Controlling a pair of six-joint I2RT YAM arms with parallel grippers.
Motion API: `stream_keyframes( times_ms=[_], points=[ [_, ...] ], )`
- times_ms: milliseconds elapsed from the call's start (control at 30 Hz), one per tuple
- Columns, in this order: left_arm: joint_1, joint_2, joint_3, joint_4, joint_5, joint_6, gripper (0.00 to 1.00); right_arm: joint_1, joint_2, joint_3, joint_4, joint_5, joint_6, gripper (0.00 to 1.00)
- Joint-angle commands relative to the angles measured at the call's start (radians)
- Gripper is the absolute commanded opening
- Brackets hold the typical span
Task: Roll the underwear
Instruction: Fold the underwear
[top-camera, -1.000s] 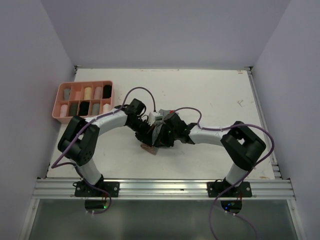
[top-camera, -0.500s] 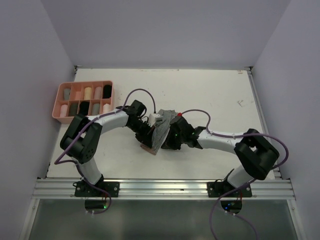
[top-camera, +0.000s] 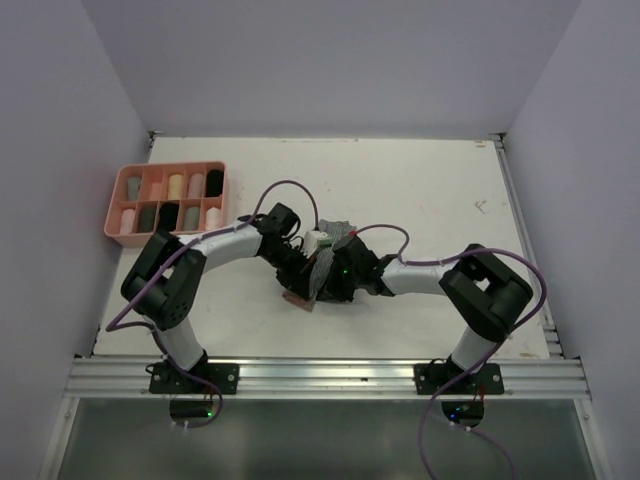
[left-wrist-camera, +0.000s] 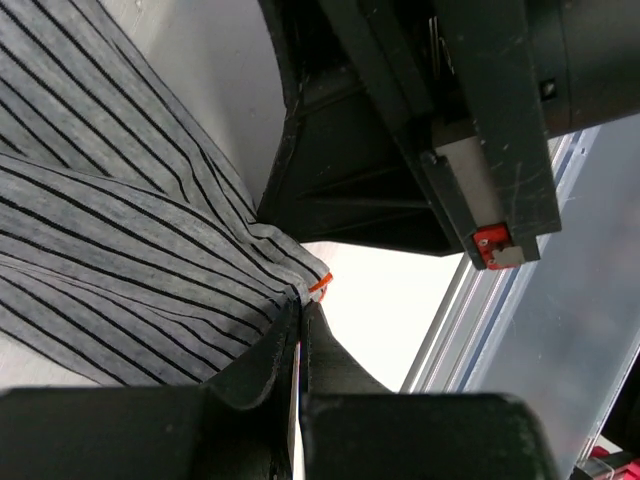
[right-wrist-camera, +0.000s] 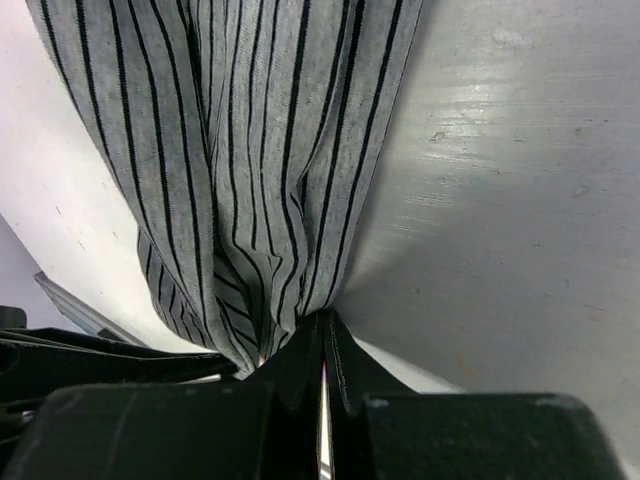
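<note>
The grey striped underwear is bunched between both grippers at the middle of the table. My left gripper is shut on one corner of the underwear, next to a bit of orange trim. My right gripper is shut on a gathered fold of the same underwear, which hangs in pleats over the white table. In the wrist views the left gripper and the right gripper both show jaws pressed together on the cloth. The two grippers are nearly touching.
A pink compartment tray holding several rolled garments stands at the left back. A small brown piece lies on the table just below the grippers. The right arm's dark body looms close in the left wrist view.
The right gripper has closed onto the striped fabric. The right arm swung out and came back toward the left gripper, and the cloth between them is now more bunched.
</note>
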Motion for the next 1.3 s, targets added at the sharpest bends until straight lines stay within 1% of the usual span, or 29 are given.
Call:
stream_keyframes(
  times_ms=[0, 67, 167, 200, 267, 300, 333, 367, 400, 467, 533, 567, 667, 767, 900, 1033, 1133, 1167, 1267],
  points=[
    [-0.022, -0.021, -0.015, 0.054, 0.019, -0.028, 0.01, 0.006, 0.004, 0.004, 0.031, 0.012, 0.021, 0.01],
    [-0.025, -0.014, -0.024, 0.075, 0.006, -0.042, 0.02, 0.006, -0.001, -0.004, 0.034, 0.012, 0.023, 0.01],
    [-0.026, 0.029, -0.032, 0.08, -0.021, -0.05, 0.07, 0.006, -0.018, -0.016, 0.032, 0.012, 0.021, 0.01],
    [-0.026, 0.048, -0.033, 0.082, -0.041, -0.051, 0.1, 0.007, -0.039, -0.019, 0.026, 0.012, 0.018, 0.01],
    [-0.022, 0.06, -0.036, 0.071, -0.058, -0.048, 0.13, 0.001, -0.078, -0.024, -0.014, 0.034, -0.003, 0.02],
    [-0.017, 0.066, -0.044, 0.069, -0.061, -0.047, 0.19, -0.005, -0.101, -0.024, -0.058, 0.054, -0.016, 0.03],
    [-0.016, 0.065, -0.05, 0.073, -0.063, -0.05, 0.22, -0.01, -0.166, -0.025, -0.084, 0.107, -0.036, 0.05],
    [-0.014, 0.063, -0.053, 0.076, -0.061, -0.048, 0.28, -0.028, -0.197, -0.037, -0.115, 0.13, -0.037, 0.09],
    [-0.011, 0.065, -0.062, 0.077, -0.061, -0.048, 0.3, -0.04, -0.232, -0.047, -0.124, 0.15, -0.042, 0.1],
    [-0.011, 0.063, -0.064, 0.074, -0.058, -0.044, 0.33, -0.097, -0.302, -0.05, -0.158, 0.172, -0.057, 0.13],
    [-0.009, 0.065, -0.067, 0.074, -0.058, -0.045, 0.34, -0.143, -0.329, -0.041, -0.166, 0.184, -0.08, 0.15],
    [-0.009, 0.066, -0.068, 0.074, -0.057, -0.044, 0.36, -0.193, -0.328, -0.033, -0.166, 0.18, -0.088, 0.15],
    [-0.008, 0.065, -0.073, 0.074, -0.057, -0.042, 0.39, -0.264, -0.278, 0.036, -0.173, 0.16, -0.129, 0.13],
    [-0.008, 0.068, -0.075, 0.076, -0.06, -0.041, 0.4, -0.286, -0.193, 0.114, -0.152, 0.141, -0.157, 0.12],
    [-0.003, 0.072, -0.073, 0.076, -0.061, -0.044, 0.41, -0.295, -0.1, 0.189, -0.101, 0.098, -0.148, 0.12],
    [0.0, 0.069, -0.076, 0.08, -0.061, -0.047, 0.42, -0.295, -0.043, 0.225, -0.034, 0.075, -0.096, 0.17],
    [0.0, 0.069, -0.076, 0.082, -0.06, -0.048, 0.43, -0.295, 0.006, 0.239, -0.023, 0.052, -0.067, 0.21],
    [0.001, 0.071, -0.076, 0.083, -0.058, -0.048, 0.43, -0.295, 0.022, 0.239, 0.022, 0.042, -0.062, 0.21],
    [0.001, 0.069, -0.079, 0.082, -0.06, -0.045, 0.43, -0.295, 0.066, 0.248, 0.053, 0.023, -0.037, 0.25]
  ],
)
